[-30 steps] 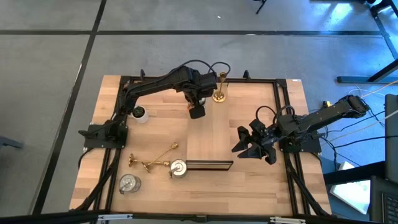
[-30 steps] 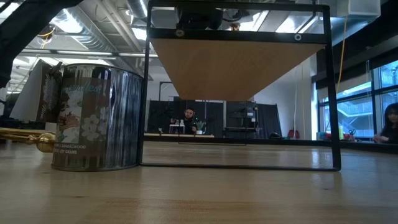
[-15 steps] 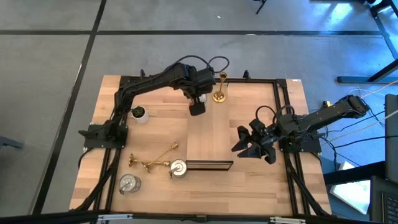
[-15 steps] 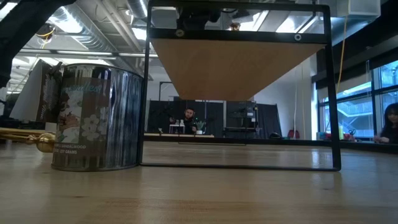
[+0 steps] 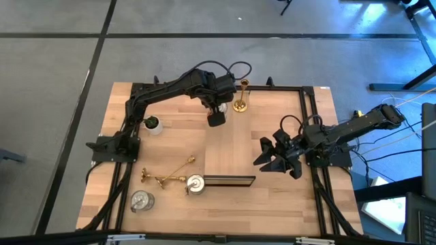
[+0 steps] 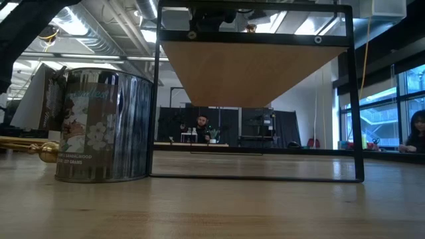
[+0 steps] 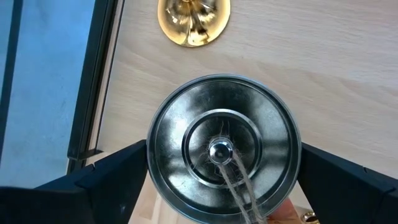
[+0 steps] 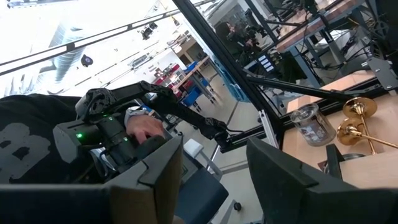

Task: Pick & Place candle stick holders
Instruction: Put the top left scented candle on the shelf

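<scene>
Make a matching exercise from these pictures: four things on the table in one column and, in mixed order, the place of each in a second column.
Things:
1. upright gold holder
2. potted plant
3. wooden board
4. silvery cup in the left wrist view

Places:
A. from the far edge to past the middle of the table, with another cup at its front left corner
B. between the fingers of the left gripper
C. near the left edge
D. by the far edge, just right of the left gripper

Pairs: 1-D, 2-C, 3-A, 4-B
</scene>
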